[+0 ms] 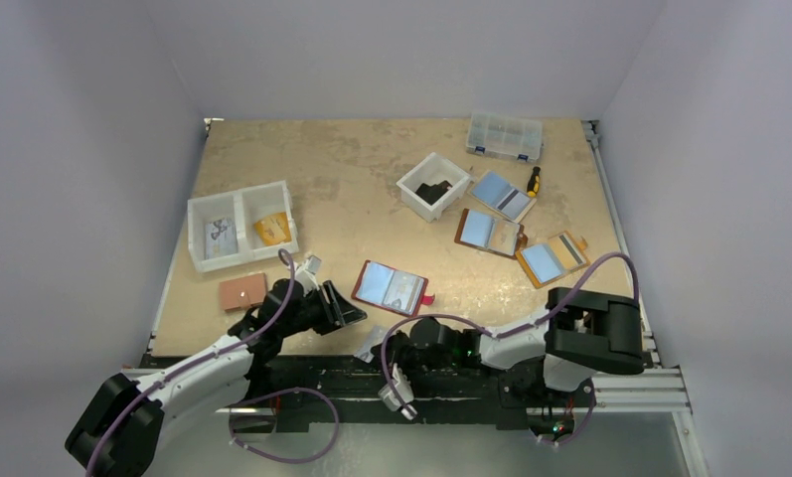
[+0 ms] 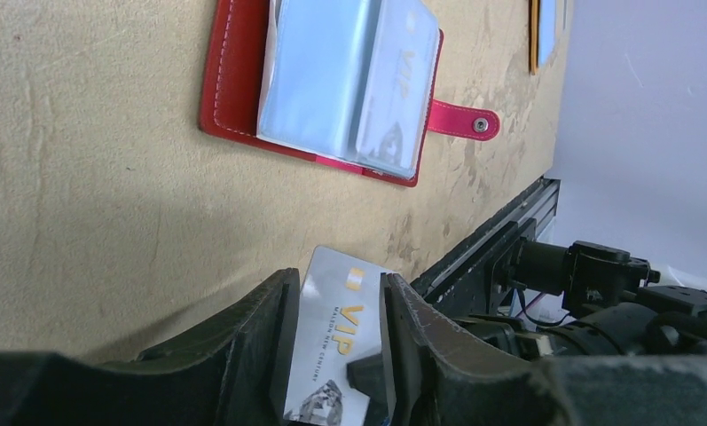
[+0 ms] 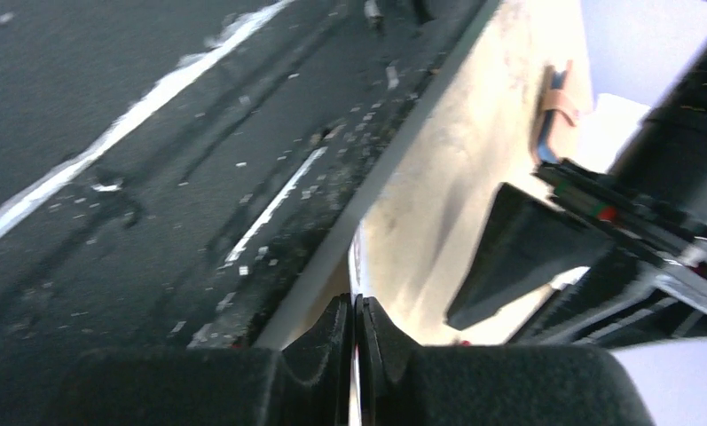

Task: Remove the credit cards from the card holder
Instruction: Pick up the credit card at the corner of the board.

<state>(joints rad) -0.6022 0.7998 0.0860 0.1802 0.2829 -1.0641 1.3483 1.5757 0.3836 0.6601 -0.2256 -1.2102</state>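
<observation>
The card holder [image 1: 392, 288] lies open near the table's front edge, dark red with clear sleeves, and its pink strap tab [image 2: 460, 120] points right. More credit cards show through its sleeves [image 2: 349, 84]. A grey-white VIP credit card [image 2: 341, 328] lies at the table edge, seen through the gap of my left gripper [image 2: 336, 277]. That gripper stands open just above the card [image 1: 372, 341]. My right gripper [image 3: 354, 302] is shut on the same card's edge [image 3: 354, 266], reaching in from the right [image 1: 384, 348].
A white two-part bin [image 1: 240, 224] and a small tan holder [image 1: 242, 291] sit at left. A white box [image 1: 433, 185], a clear organiser [image 1: 505, 135], brown and orange fold-out holders [image 1: 489, 232] [image 1: 551, 258] and a screwdriver [image 1: 534, 181] are at back right. A black rail [image 2: 483, 248] borders the front edge.
</observation>
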